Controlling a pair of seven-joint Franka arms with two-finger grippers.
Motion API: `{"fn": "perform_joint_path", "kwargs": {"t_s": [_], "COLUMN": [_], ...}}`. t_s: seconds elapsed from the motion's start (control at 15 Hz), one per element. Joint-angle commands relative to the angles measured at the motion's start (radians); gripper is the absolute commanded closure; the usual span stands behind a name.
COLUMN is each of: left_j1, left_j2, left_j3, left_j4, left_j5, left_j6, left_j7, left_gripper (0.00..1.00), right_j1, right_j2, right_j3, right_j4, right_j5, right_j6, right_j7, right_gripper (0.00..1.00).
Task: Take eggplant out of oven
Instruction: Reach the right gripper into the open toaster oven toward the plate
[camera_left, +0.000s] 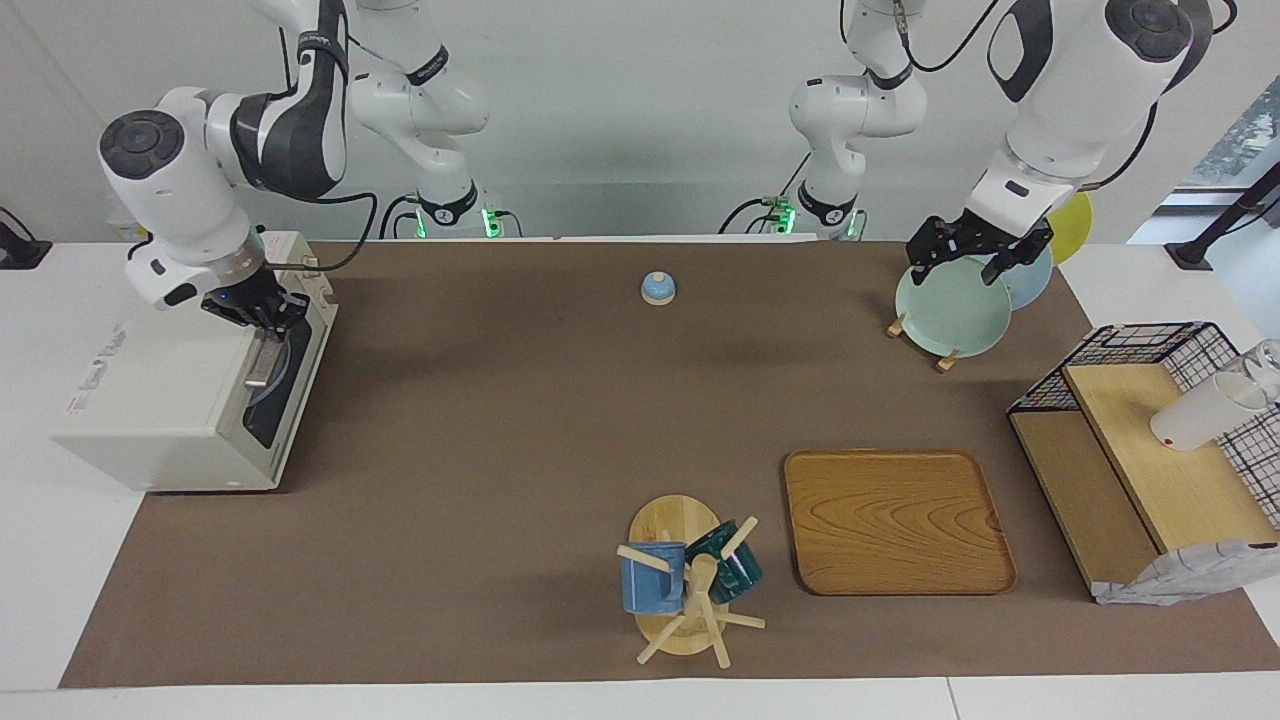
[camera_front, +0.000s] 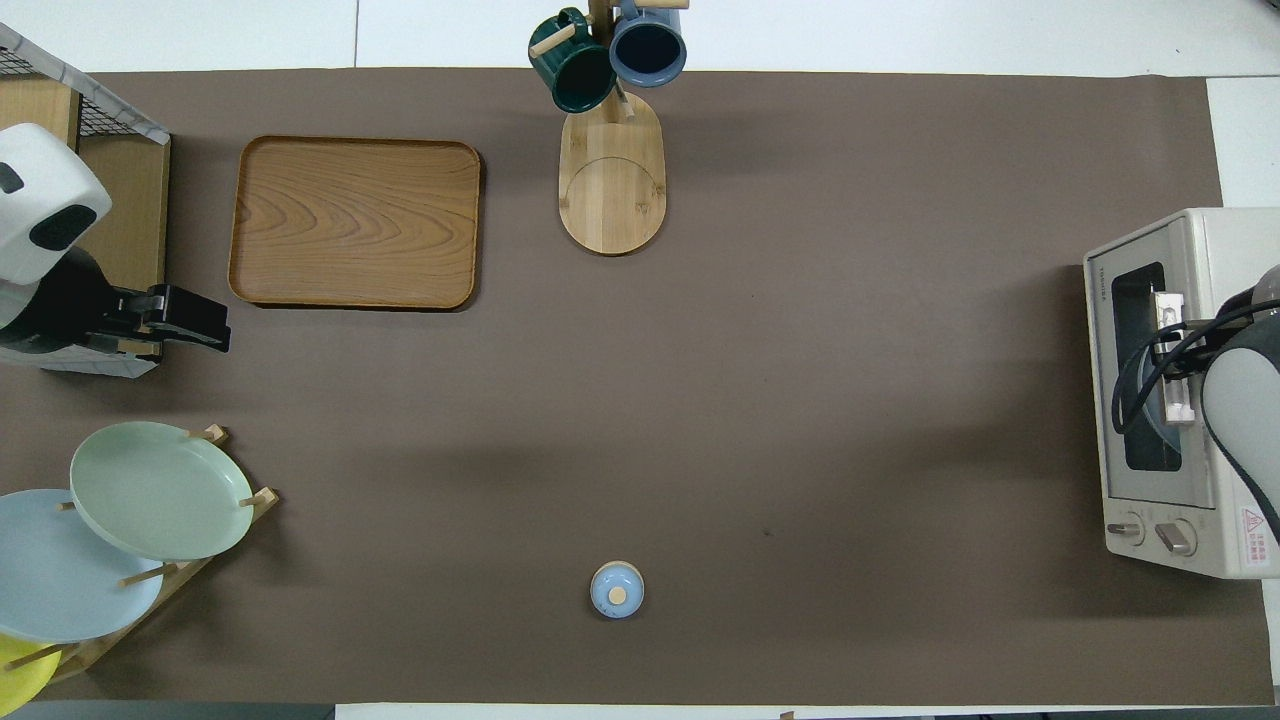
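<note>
The off-white oven (camera_left: 150, 400) stands at the right arm's end of the table, its dark glass door (camera_left: 290, 385) facing the table's middle. It also shows in the overhead view (camera_front: 1200, 240). The door looks shut or nearly so. My right gripper (camera_left: 262, 318) is at the top of the door by the metal bar handle (camera_left: 262, 365); in the overhead view the gripper (camera_front: 1168, 345) covers part of the handle. The eggplant is hidden. My left gripper (camera_left: 965, 265) hangs open and empty near the plate rack, and waits.
A plate rack with a green plate (camera_left: 952, 308), a blue one and a yellow one stands near the left arm. A wooden tray (camera_left: 895, 520), a mug tree (camera_left: 690, 580), a wire shelf (camera_left: 1150, 440) and a small blue lidded pot (camera_left: 657, 288) are on the brown mat.
</note>
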Motion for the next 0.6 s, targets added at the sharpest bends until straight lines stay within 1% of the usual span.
{"fn": "perform_joint_path", "kwargs": {"t_s": [0.0,0.13,0.33,0.4,0.53], "left_j1": [0.017,0.017,0.017,0.017,0.017], "left_j2": [-0.013,-0.013,-0.013,-0.013,-0.013], "left_j3": [-0.008,-0.008,-0.008,-0.008,-0.008], "left_j4": [-0.014,-0.014,-0.016,-0.014,-0.014], "left_j5": [-0.011,-0.011,-0.011,-0.013,-0.011], "left_j6": [0.014,0.014,0.014,0.014,0.014], "left_j7": [0.006,0.006,0.006,0.006,0.006], "left_gripper": [0.00,0.00,0.00,0.00,0.00], "right_j1": [-0.017,-0.008,0.030,0.044,0.053], "right_j2": [-0.039,-0.042,-0.030,-0.027,-0.008], "right_j3": [0.011,0.013,0.015,0.015,0.016], "right_j4": [-0.071,-0.105,-0.107,-0.124,-0.186], "right_j5": [-0.012,-0.011,0.007,0.012,0.017], "right_j6": [0.050,0.114,0.131,0.171,0.295], "right_j7": [-0.012,-0.020,-0.012,-0.011,-0.011], "right_gripper": [1.00,1.00,1.00,1.00,1.00]}}
